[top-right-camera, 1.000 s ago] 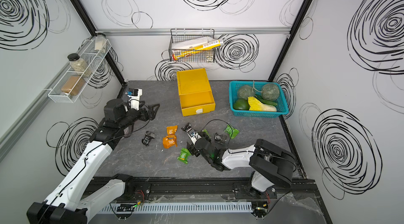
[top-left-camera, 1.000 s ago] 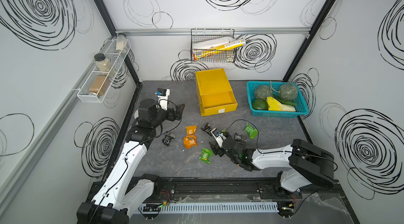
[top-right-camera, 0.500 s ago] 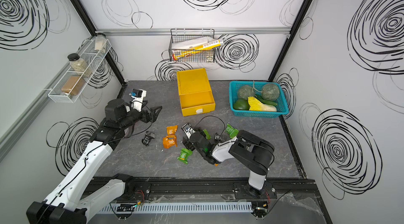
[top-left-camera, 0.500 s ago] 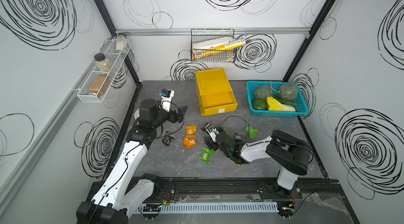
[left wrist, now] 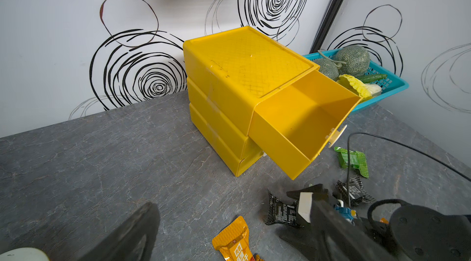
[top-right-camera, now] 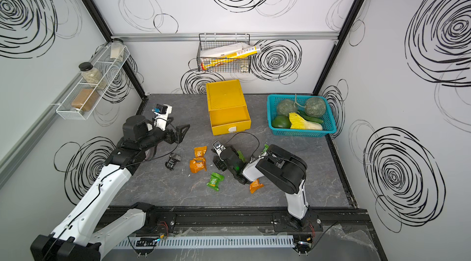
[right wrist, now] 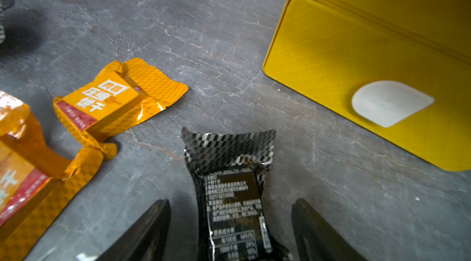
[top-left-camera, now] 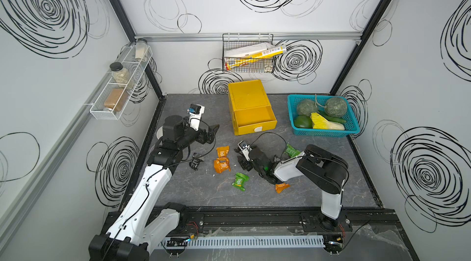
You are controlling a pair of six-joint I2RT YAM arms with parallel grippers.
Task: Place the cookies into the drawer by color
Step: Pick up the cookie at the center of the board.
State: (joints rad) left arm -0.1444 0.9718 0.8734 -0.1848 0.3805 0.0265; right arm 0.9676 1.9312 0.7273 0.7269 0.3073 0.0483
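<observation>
The drawer (top-left-camera: 251, 108) is a yellow chest at the back centre, its top tray pulled out and empty (left wrist: 303, 119). Cookies lie scattered in front of it: two orange packets (top-left-camera: 222, 151) (top-left-camera: 222, 166), a green one (top-left-camera: 239, 181), another orange (top-left-camera: 281, 187), another green (top-left-camera: 291, 150) and a black one (top-left-camera: 196, 161). My right gripper (right wrist: 230, 203) is low over the table and open. A black packet (right wrist: 229, 183) lies between its fingers, with a gap on each side. My left gripper (top-left-camera: 212, 133) hangs open and empty, left of the drawer.
A teal basket (top-left-camera: 353, 129) of melons and vegetables stands right of the drawer. A wire rack (top-left-camera: 248, 53) hangs on the back wall, and a shelf of jars (top-left-camera: 119, 86) on the left wall. A black cable (top-left-camera: 275, 136) loops over the right arm.
My right arm has folded in and its gripper has slid left and back, over the black packet, its fingers narrowing a little. An orange packet now shows beside the arm. The left arm barely moved.
</observation>
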